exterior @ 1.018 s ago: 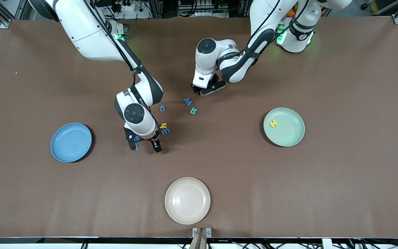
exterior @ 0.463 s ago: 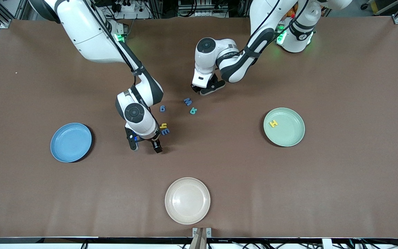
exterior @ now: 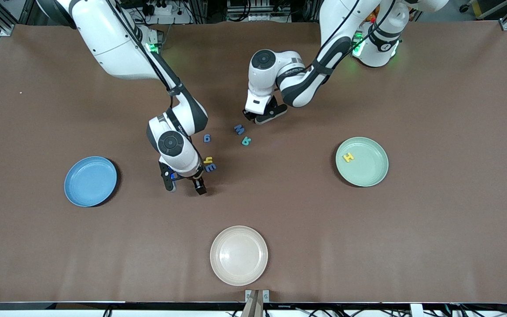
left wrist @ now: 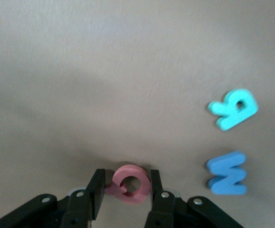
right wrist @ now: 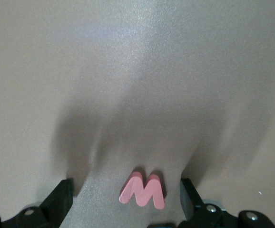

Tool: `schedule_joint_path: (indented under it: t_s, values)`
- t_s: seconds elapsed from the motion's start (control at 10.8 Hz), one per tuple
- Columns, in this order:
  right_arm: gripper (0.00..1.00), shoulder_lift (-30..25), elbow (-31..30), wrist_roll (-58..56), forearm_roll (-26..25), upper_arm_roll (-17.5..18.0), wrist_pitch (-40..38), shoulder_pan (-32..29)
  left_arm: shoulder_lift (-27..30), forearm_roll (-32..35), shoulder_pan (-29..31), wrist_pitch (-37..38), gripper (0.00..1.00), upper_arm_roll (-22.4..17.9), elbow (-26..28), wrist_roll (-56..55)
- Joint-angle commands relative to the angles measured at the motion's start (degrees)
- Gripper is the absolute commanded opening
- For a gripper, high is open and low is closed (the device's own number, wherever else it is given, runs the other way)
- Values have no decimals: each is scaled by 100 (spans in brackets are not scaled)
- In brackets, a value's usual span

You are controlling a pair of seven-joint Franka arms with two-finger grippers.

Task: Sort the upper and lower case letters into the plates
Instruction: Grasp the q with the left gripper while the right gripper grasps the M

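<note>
**What can be counted**

Three plates are seen on the counter: one blue plate [exterior: 90, 181], one mint green plate [exterior: 362, 161] and one cream-white plate [exterior: 238, 255].

Nine foam letters are counted. Four are blue [exterior: 239, 129] [exterior: 207, 138] [exterior: 210, 167]. Two are yellow [exterior: 348, 157] [exterior: 208, 160]. One is teal [exterior: 246, 141]. Two are pink-red [left wrist: 130, 184] [right wrist: 142, 191].

Two robot arms are seen, each with one tool.
</note>
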State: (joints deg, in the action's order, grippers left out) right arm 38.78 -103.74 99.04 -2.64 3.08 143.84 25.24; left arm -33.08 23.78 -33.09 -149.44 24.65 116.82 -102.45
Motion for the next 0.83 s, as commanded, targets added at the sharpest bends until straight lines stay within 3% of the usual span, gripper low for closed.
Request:
schedule_joint_path:
  t_s: [0.0,0.09,0.37,0.46,0.56,0.65,0.74]
  values:
    - [100,-160,-120,212,-113,9,-75,-20,232,110,223,55,9,48,43,-39]
    - [100,-169,-120,212,-122,9,-110,-20,267,110,259,108,0,40,52,240]
    - [100,-169,-147,212,-140,-9,-110,-28,442,31,697,336,0,4,43,1425]
    - [79,-169,-147,212,-140,-9,-110,-28,495,-309,846,337,0,4,26,1987]
    - [25,-177,-147,238,-131,0,-110,-28,644,-625,961,363,0,-22,17,2601]
    - [0,-221,-147,273,-131,0,-102,-28,723,-768,1093,563,0,-92,8,3077]
    - [0,-230,-147,274,-140,0,-102,-28,837,-908,1372,748,0,-136,8,3691]
